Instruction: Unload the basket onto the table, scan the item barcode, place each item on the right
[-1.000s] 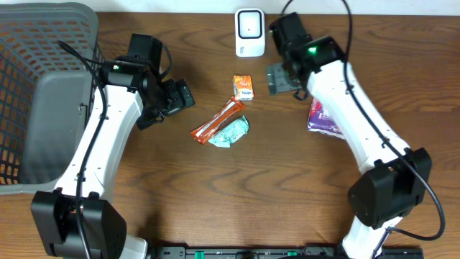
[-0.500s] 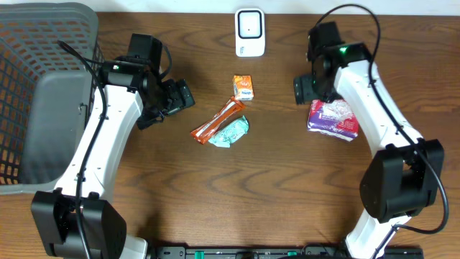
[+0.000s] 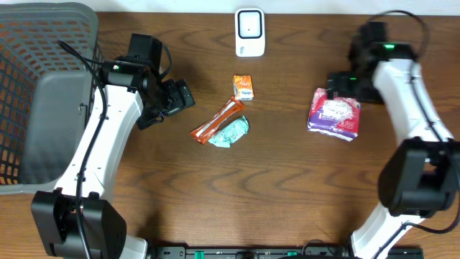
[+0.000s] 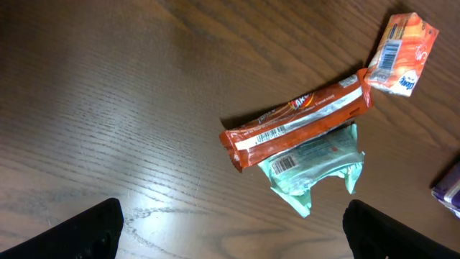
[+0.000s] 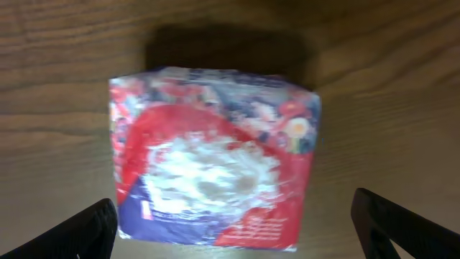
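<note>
A purple and red plastic packet printed with flowers (image 3: 334, 115) is seen lying flat on the brown wood-grain surface (image 3: 287, 187), at its right side and directly under the right pincer (image 3: 343, 83). The jaws of that pincer are spread wide and nothing is clamped; in the right wrist view the two dark fingertips (image 5: 72, 230) are seen at either side of the packet's lower corners, clear of the film. Whether the packet is touched cannot be told. Its glossy, crinkled film is marked by a large red patch with a white centre.

The left pincer (image 3: 180, 96) is also held with its jaws apart and empty, near the middle of the surface. Three wrapped goods are grouped before it: a small orange carton-like packet with a barcode (image 3: 243, 87), a long orange-red foil bar wrapper (image 3: 218, 121) and a crumpled mint-green packet (image 3: 230, 132), the last two touching, barcodes upward.

A white, rounded barcode scanner (image 3: 249, 32) is stood at the far edge, well apart from the purple packet. A grey plastic lattice basket (image 3: 36, 72) is set at the left end.
</note>
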Motion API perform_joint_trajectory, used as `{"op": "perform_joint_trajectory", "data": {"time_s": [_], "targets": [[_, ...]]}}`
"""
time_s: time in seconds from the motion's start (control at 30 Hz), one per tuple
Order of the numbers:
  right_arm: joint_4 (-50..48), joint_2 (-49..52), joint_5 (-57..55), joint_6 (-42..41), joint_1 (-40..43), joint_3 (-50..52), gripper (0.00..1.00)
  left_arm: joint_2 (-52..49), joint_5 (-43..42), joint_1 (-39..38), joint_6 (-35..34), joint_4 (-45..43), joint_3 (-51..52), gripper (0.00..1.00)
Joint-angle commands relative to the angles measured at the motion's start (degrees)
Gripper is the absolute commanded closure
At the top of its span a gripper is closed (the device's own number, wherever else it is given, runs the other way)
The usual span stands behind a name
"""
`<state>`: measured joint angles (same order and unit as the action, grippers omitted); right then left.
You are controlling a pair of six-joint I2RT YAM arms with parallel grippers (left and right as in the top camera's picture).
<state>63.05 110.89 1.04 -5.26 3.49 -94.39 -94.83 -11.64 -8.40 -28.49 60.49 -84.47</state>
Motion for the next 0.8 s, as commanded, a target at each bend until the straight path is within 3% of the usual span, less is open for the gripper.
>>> {"op": "perform_joint_trajectory", "data": {"time_s": [0.0,0.23,0.47,0.53,0.6,0.63,0.77], "targets": [[-0.1,0.5,15.1,6.6,5.9,1.4,0.01,-0.3,0.6,0.1,0.3,0.3,-0.6,0.02],[-6.3,1.3,25.2,10.0,13.2,9.6,0.04,-0.3,0.6,0.1,0.3,0.3,-0.6,0.02],[-16.2,2.6,33.0,10.3,14.1,18.6,0.07,-0.3,0.6,0.1,0.3,0.3,-0.6,0.02],[-18.1,2.7,34.3,10.3,13.7,20.3,0.12,-0.3,0.6,0.1,0.3,0.3,-0.6,0.02],[-19.5,2.7,34.5,10.3,13.4,21.5,0.28,-0.3,0.6,0.1,0.3,0.3,-0.6,0.02],[-20.1,2.7,34.4,10.3,13.3,22.0,0.48,-0.3,0.6,0.1,0.3,0.3,-0.6,0.02],[-20.2,2.6,34.4,10.0,12.3,22.3,0.99,-0.3,0.6,0.1,0.3,0.3,-0.6,0.02]]}}
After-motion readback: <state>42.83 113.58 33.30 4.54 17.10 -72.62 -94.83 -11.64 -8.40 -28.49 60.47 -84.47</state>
